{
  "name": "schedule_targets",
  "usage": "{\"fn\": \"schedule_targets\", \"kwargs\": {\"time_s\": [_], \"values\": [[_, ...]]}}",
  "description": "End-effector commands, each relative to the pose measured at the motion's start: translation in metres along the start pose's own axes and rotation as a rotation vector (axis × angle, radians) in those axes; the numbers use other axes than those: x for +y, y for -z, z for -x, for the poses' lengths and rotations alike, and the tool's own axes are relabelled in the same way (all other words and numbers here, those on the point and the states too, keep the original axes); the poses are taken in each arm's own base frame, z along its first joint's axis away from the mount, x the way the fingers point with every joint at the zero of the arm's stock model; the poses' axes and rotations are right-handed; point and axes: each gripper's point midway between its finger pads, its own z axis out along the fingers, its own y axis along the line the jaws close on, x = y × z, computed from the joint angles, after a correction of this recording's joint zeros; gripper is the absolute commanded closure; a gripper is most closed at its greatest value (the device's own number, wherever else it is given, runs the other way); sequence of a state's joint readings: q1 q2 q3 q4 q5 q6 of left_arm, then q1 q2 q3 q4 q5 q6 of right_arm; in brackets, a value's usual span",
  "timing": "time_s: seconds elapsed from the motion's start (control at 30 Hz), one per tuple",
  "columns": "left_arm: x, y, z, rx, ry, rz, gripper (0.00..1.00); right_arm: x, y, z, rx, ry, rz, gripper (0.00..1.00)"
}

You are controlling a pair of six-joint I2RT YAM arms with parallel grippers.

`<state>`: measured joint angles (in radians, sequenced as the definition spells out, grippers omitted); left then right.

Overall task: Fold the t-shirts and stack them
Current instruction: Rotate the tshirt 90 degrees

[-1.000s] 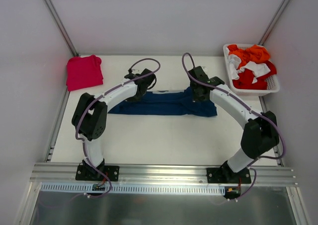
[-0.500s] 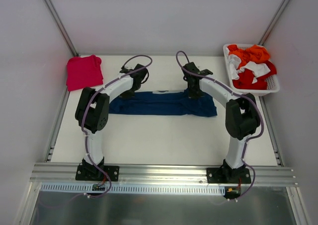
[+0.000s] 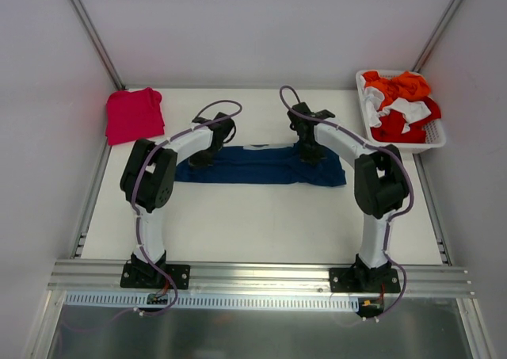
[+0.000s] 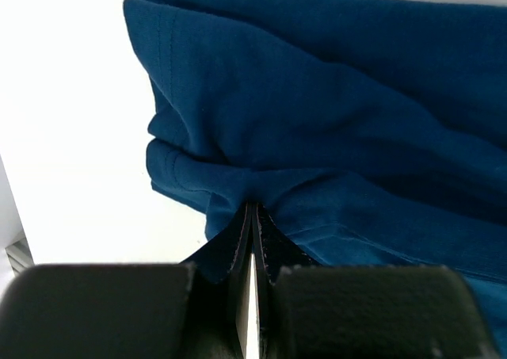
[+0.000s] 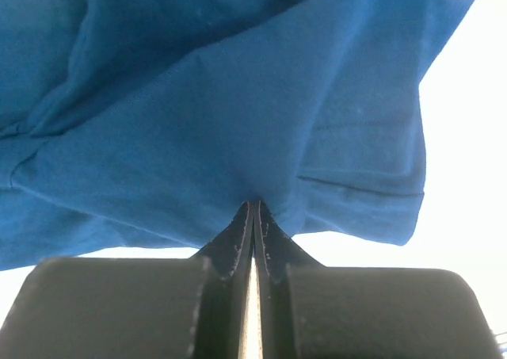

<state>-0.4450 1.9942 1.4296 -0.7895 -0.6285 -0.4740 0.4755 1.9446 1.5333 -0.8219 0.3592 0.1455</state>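
I've got both arms reaching out over the navy t-shirt [image 3: 261,169]. It lies as a long, narrow strip across the middle of the table [image 3: 261,224], running left to right.

The L gripper [image 4: 252,216] is down near the strip's left end. On the wrist cam its fingers are pressed together w/ nothing between them, and the fabric bunches into soft folds just past the tips.

The R gripper [image 5: 253,212] is toward the right end and looks the same, jaws shut and empty over a fold of blue cloth. A hemmed edge of the shirt spreads out to the right of the tips, over white table.

From the top cam both grippers sit on the far half of the strip.

The pink-red t-shirt [image 3: 133,115] is a flat bundle in the far left corner, well apart from the navy one and from both arms.

In the far right corner there's a white basket [image 3: 438,139] w/ orange, white and red clothes [image 3: 400,105] piled in it.
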Motion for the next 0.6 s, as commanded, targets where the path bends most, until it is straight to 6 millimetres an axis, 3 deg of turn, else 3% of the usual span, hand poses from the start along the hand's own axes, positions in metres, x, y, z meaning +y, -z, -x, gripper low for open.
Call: {"fn": "schedule_targets", "kwargs": {"time_s": [0.0, 0.13, 0.23, 0.37, 0.57], "values": [[-0.006, -0.006, -0.012, 0.049, -0.027, -0.011, 1.0, 0.009, -0.009, -0.002, 0.066, 0.002, 0.012, 1.0], [-0.008, -0.01, -0.019, 0.069, -0.037, -0.011, 1.0, 0.033, -0.029, -0.002, 0.122, 0.006, 0.074, 1.0], [-0.005, -0.012, -0.027, 0.083, -0.043, -0.004, 1.0, 0.04, -0.036, 0.009, 0.126, -0.008, 0.099, 0.99], [-0.003, -0.014, -0.047, 0.122, -0.037, -0.009, 1.0, 0.038, -0.04, 0.023, 0.128, -0.034, 0.128, 1.0], [-0.003, 0.004, -0.077, 0.119, -0.034, -0.024, 1.0, 0.028, -0.046, 0.046, 0.126, -0.061, 0.13, 0.99]]}}
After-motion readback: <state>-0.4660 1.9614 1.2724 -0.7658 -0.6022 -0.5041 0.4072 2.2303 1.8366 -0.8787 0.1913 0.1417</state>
